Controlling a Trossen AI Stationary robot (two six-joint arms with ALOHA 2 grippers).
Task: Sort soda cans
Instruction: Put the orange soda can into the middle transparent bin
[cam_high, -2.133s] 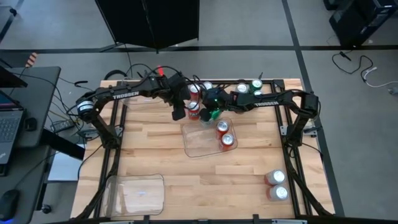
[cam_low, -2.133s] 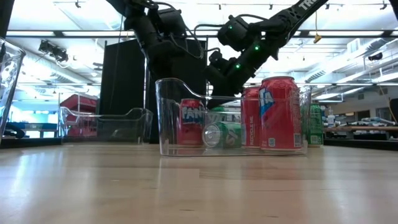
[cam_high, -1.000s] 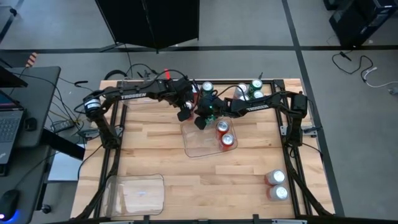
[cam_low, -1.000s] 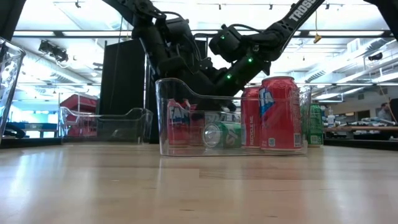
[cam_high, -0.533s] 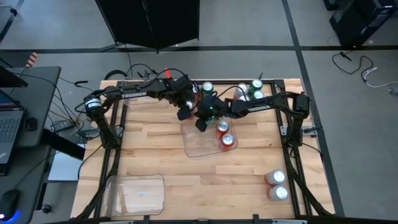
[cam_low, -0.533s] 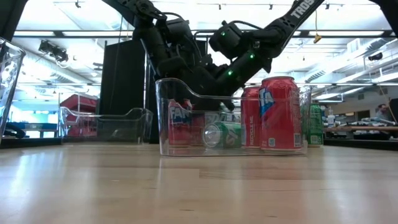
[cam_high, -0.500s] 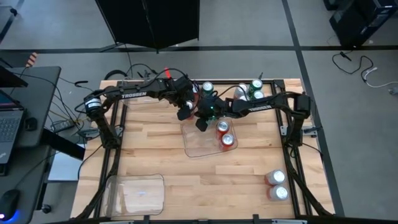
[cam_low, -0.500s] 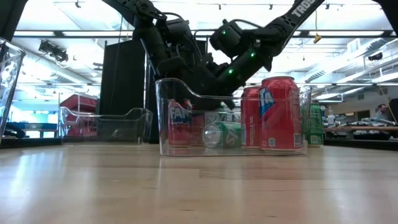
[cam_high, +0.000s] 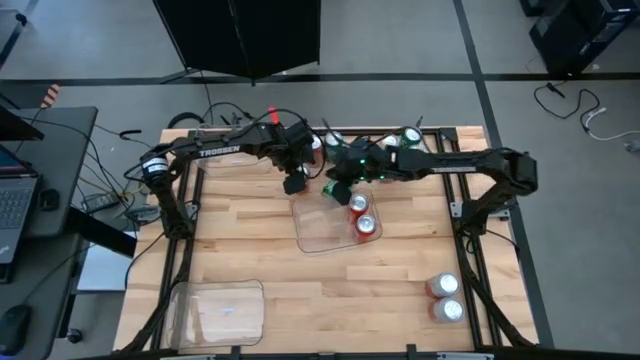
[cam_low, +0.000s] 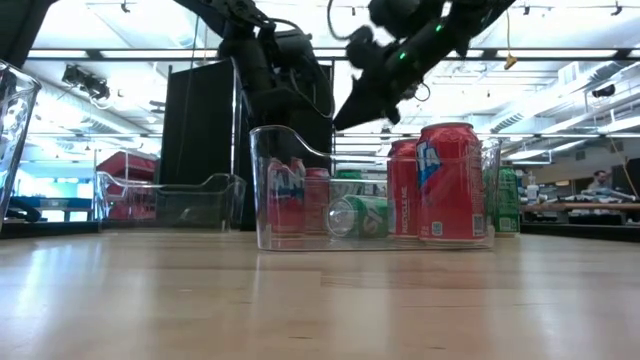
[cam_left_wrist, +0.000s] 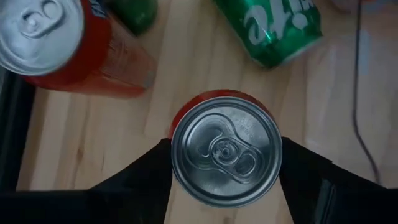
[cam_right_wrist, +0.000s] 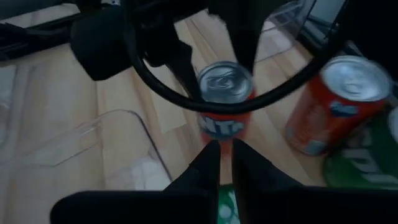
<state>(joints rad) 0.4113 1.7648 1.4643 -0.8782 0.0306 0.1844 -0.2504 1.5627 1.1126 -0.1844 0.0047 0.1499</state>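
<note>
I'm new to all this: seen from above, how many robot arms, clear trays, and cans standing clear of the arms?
Robot arms: 2, left arm and right arm
Clear trays: 3, middle tray, near-left tray, far-left tray
Cans clear of the arms: 4, tray pair, corner pair
Total: 9

Even overhead light falls on the wooden table (cam_high: 250, 250) in the high view, with only faint shadows under the arms. In the low view, bright ceiling strips and windows in the room behind backlight the scene, so the arms read as near silhouettes, and the table's near edge lies soft and out of focus with a pale sheen. The right wrist view is smeared with blur and dim at the bottom, while the left wrist view is sharp on the can top (cam_left_wrist: 226, 148), which glints.
</note>
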